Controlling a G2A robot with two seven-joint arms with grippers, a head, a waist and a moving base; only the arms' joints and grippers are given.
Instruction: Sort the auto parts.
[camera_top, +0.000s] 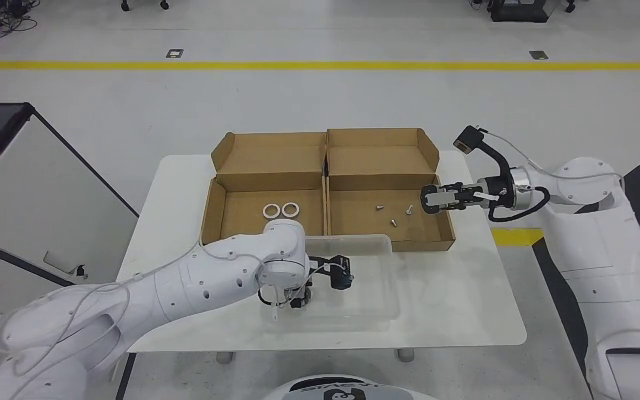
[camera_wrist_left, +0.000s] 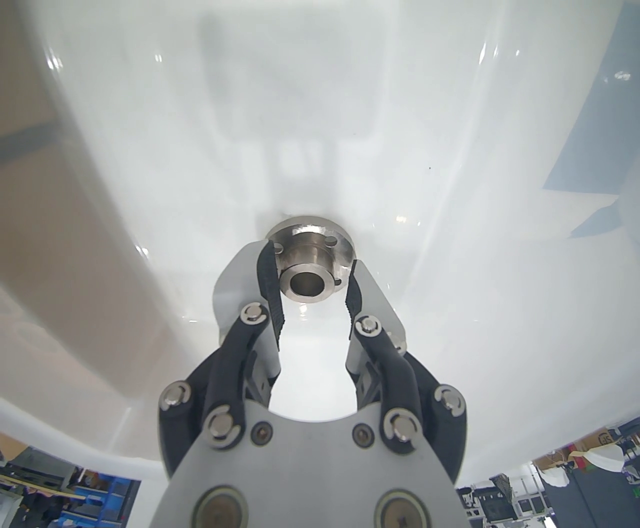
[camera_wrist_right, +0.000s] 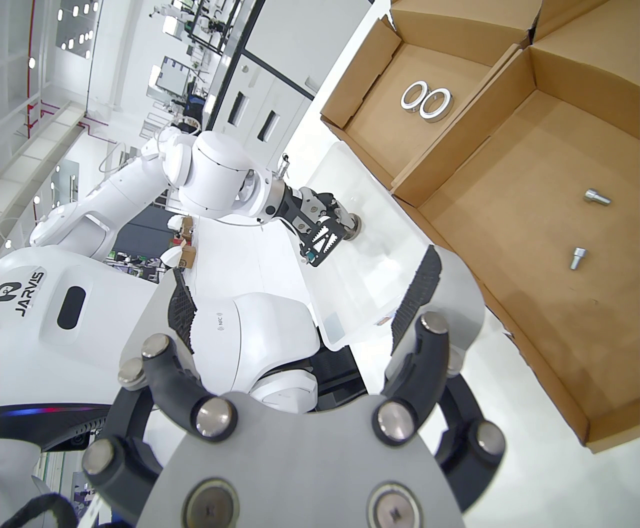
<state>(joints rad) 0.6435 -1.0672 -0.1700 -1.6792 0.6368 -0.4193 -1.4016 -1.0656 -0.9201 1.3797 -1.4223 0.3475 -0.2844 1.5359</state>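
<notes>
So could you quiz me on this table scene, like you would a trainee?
1. True or false: the left gripper is shut on a shiny flanged metal bushing inside the clear plastic tray.
2. The two silver metal rings lie in: A) the tray; B) the left brown cardboard box; C) the right brown cardboard box.
3. Fill in: the right gripper is ____.
Key: 1 false; 2 B; 3 open.

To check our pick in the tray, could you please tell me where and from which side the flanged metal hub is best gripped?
Grip the flanged metal hub across its wide round flange, coming from the collar end along the bore. The collar and open bore face the left hand, and its pads sit near opposite flange edges, so that approach looks sound.
</notes>
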